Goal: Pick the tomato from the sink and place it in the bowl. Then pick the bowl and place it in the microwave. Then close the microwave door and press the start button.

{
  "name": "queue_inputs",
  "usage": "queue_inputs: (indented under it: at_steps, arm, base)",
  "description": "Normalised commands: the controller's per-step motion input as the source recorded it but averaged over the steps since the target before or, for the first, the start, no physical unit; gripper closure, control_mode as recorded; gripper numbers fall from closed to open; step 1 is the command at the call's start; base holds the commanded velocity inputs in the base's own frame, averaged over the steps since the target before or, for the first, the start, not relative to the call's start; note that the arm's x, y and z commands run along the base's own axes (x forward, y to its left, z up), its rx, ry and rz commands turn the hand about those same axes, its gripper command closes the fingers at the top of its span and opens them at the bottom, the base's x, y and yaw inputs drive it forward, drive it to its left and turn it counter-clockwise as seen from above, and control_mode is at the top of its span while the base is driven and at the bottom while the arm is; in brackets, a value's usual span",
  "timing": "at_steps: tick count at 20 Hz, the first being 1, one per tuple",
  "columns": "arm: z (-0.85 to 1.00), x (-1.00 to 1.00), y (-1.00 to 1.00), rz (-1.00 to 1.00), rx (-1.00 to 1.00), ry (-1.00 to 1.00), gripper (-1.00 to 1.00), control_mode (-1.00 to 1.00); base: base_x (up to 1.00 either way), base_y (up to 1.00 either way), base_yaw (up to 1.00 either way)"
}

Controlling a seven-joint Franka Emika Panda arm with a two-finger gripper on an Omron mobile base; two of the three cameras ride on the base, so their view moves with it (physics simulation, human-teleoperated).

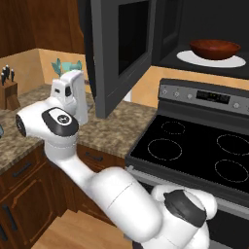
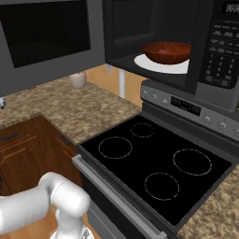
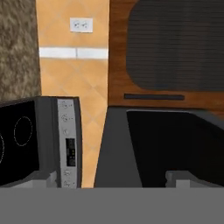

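Note:
The reddish-brown bowl (image 1: 214,48) (image 2: 167,51) sits on the white round plate (image 1: 234,62) inside the dark microwave (image 2: 219,42). The tomato is hidden and the sink is out of view. The microwave door (image 1: 114,53) (image 2: 42,37) stands swung out to the left, open. My white hand (image 1: 73,92) hangs left of the door, on its outer side. In the hand view the door's grey panel and black window (image 3: 153,144) lie close ahead. My gripper (image 3: 111,181) is open, its fingertips far apart with nothing between them.
A black-topped stove (image 1: 194,151) (image 2: 158,163) with a silver control strip lies below the microwave. Granite counter (image 1: 112,126) runs to its left, with a knife block (image 1: 8,90) at the far left. A wooden cabinet door with dark glass (image 3: 175,48) is beyond the door.

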Motion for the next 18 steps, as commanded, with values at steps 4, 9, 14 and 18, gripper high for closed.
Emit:
queue_inputs:
  at_steps: [4,9,14,18]
  arm:
    - [0.06,-0.01,-1.00,0.00,0.04,-0.07,-1.00,-1.00]
    - [0.07,-0.07,-1.00,0.00,0.08,-0.06,-1.00,-1.00]
    - [0.17,-0.25,-1.00,0.00,0.14,-0.10,-1.00,-1.00]
    - [0.26,-0.31,-1.00,0.00,0.19,-0.10,-1.00,-1.00]
  base:
    - [0.00,0.00,0.00]
    - [0.00,0.00,0.00]
    - [0.00,0.00,0.00]
    - [0.00,0.00,0.00]
